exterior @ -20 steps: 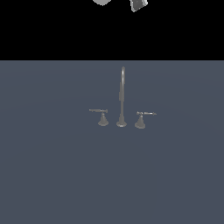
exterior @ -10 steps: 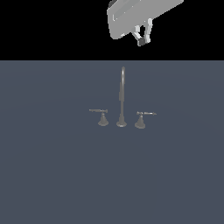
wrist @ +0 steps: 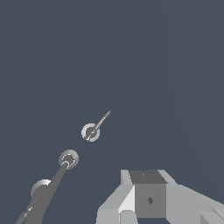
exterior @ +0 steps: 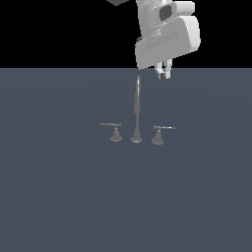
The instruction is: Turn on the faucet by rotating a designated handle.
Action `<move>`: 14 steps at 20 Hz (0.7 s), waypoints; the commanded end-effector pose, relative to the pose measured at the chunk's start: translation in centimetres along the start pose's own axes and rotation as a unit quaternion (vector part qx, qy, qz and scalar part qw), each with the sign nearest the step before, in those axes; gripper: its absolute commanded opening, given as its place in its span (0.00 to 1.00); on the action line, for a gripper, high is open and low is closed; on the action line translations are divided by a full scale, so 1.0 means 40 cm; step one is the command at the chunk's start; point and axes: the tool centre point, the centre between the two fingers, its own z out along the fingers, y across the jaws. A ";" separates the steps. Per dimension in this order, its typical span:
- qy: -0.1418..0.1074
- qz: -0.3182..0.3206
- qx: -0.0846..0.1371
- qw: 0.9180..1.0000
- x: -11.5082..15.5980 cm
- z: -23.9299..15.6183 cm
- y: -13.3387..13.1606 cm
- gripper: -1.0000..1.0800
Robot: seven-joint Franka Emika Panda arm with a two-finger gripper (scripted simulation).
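Approach phase, no contact yet. The faucet (exterior: 137,115) stands mid-counter (exterior: 59,197): gooseneck spout at centre, a lever handle either side. The target handle (exterior: 158,134) sits just beside the spout foot at its 3 o'clock in the exterior view, cone base on the counter, thin lever lying roughly horizontal and pointing toward the exterior view's right. The twin handle (exterior: 115,132) mirrors it at 9 o'clock. The end effector (exterior: 164,73) hangs well above, its fingertips near spout-top level; the handle lies at about 6 o'clock from it, well apart. In the wrist view the handle (wrist: 92,130) shows from above with its lever foreshortened. Finger spacing looks narrow, but I cannot tell whether the end effector is parted or closed. Judgement: next move is mainly a descent, fingers set across the lever's long axis.
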 end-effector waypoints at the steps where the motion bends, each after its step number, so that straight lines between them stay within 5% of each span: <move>1: -0.005 0.028 0.004 1.000 0.019 0.047 -0.022 0.00; 14: -0.049 0.177 0.037 0.982 0.092 0.292 -0.120 0.00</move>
